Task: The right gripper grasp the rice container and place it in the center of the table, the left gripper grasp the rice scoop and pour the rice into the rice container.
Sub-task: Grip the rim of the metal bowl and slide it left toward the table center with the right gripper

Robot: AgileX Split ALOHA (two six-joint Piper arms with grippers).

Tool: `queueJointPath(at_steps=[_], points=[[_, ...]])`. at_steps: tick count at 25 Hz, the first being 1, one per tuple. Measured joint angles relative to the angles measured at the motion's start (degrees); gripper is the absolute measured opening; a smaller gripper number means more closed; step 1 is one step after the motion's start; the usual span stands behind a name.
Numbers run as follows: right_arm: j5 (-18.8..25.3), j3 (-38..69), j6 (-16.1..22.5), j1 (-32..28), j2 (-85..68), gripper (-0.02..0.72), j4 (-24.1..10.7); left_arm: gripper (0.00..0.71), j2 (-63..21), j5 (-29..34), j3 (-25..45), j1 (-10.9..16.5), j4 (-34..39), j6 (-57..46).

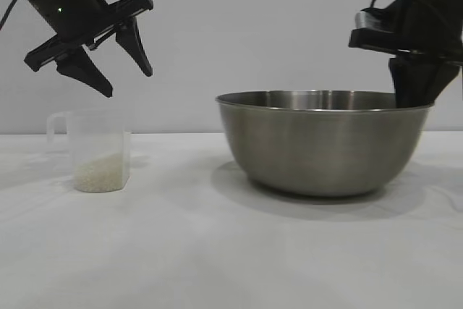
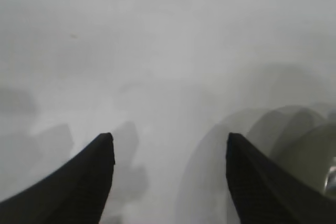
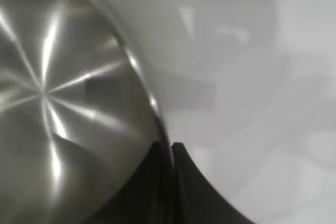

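The rice container (image 1: 322,142), a large steel bowl, stands on the white table (image 1: 217,251) right of centre. My right gripper (image 1: 414,99) reaches down over the bowl's right edge and is shut on the rim (image 3: 157,109), one finger inside the bowl and one outside. The rice scoop (image 1: 98,151), a clear plastic cup with a loop handle, stands at the left with a small heap of rice (image 1: 101,173) in its bottom. My left gripper (image 1: 130,83) hangs open in the air just above the scoop, touching nothing; its wrist view shows only bare table between its fingers (image 2: 79,182).
The steel bowl's edge (image 2: 325,171) shows at one side of the left wrist view. Bare white tabletop lies between the scoop and the bowl and across the front. A plain grey wall (image 1: 253,27) stands behind.
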Motion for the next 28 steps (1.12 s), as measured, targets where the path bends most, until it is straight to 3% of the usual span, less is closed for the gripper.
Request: queueJointPath(at_steps=[4,9,10,11,15,18,21,22,25,28], points=[[-0.3,0.0,0.0,3.8,0.1,0.000,2.2,0.397,0.0,0.0,0.0,0.0,0.0,0.0],[-0.9,0.0,0.0,5.6,0.4,0.000,2.6,0.397,0.0,0.0,0.0,0.0,0.0,0.0],[-1.1,0.0,0.0,5.6,0.4,0.050,2.5,0.397,0.0,0.0,0.0,0.0,0.0,0.0],[-1.4,0.0,0.0,5.6,0.4,0.050,2.0,0.397,0.0,0.0,0.0,0.0,0.0,0.0],[-1.8,-0.6,0.0,5.6,0.2,0.342,0.0,0.397,0.0,0.0,0.0,0.0,0.0,0.0],[-1.8,-2.1,0.2,5.6,-1.4,0.489,-1.6,0.397,0.0,0.0,0.0,0.0,0.0,0.0],[-1.3,-3.3,1.8,5.3,-4.4,0.489,-5.3,0.397,0.0,0.0,0.0,0.0,0.0,0.0],[-0.6,-3.6,2.2,4.9,-5.5,0.529,-6.7,0.397,0.0,0.0,0.0,0.0,0.0,0.0],[1.9,-3.8,3.9,2.7,-8.1,0.515,-10.3,0.397,0.0,0.0,0.0,0.0,0.0,0.0],[4.1,-3.8,4.3,-0.3,-10.0,0.515,-11.9,0.397,0.0,-0.1,0.0,0.0,0.0,0.0]])
